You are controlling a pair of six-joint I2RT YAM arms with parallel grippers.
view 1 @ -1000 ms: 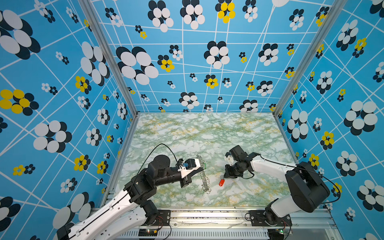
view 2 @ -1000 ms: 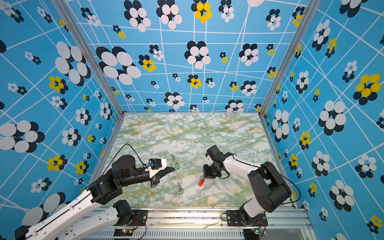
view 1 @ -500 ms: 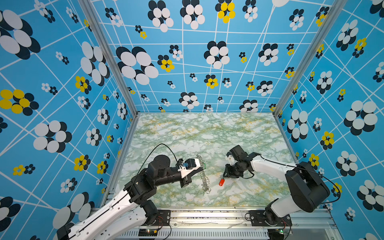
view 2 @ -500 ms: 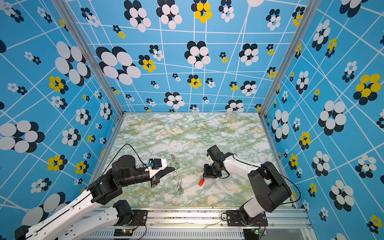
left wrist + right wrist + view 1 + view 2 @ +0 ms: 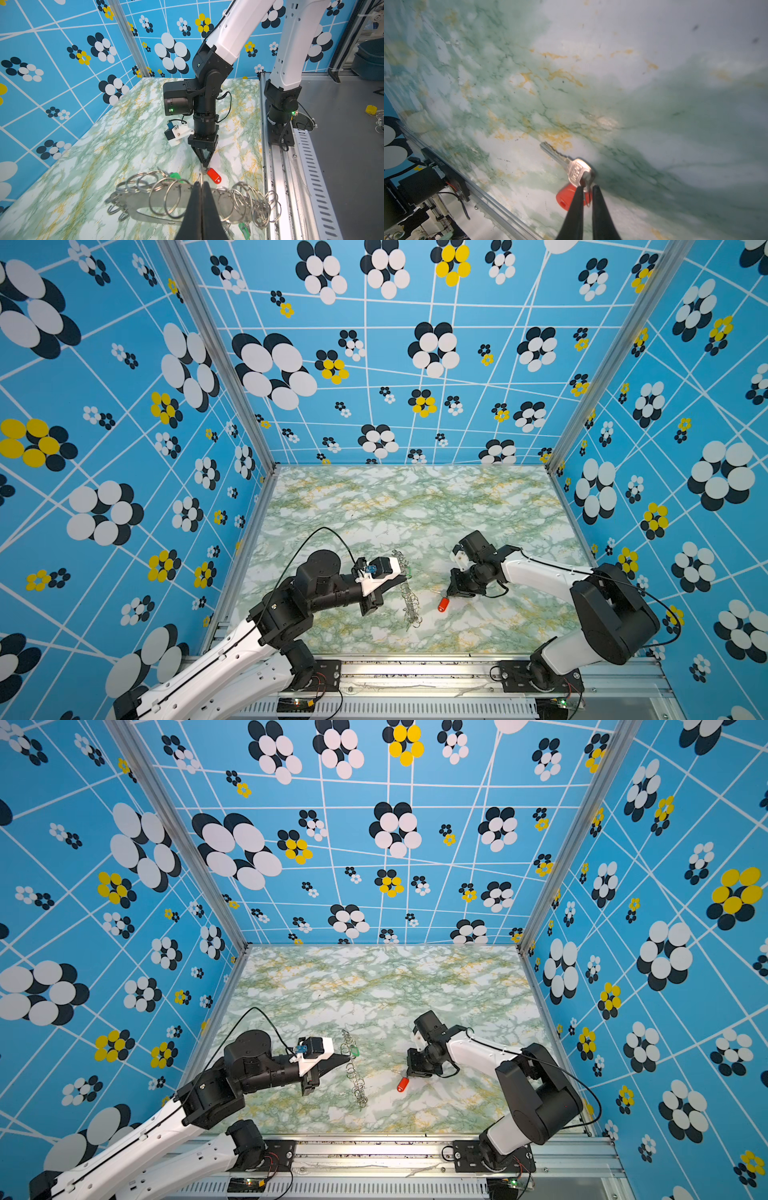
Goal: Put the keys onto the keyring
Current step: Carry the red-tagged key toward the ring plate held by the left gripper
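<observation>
Both my grippers are over the table (image 5: 415, 510), the left high and the right low, near its front edge.

Nearest me, the keyring (image 5: 409, 597) is held up in the air, running front to back, rings along the edge that faces the right arm. My left gripper (image 5: 200, 184) sits over its plate, jaws pressed together on one ring that stands on edge at the tips. Just right of it lies the red key (image 5: 444, 605), tag toward me. My right gripper (image 5: 586, 187) points down at it. Its jaws are a sliver apart with the small ring joining blade and tag between them, but I cannot tell if they pinch it. Farther back, a green key (image 5: 354, 1050) hangs against the keyring's rings.
</observation>
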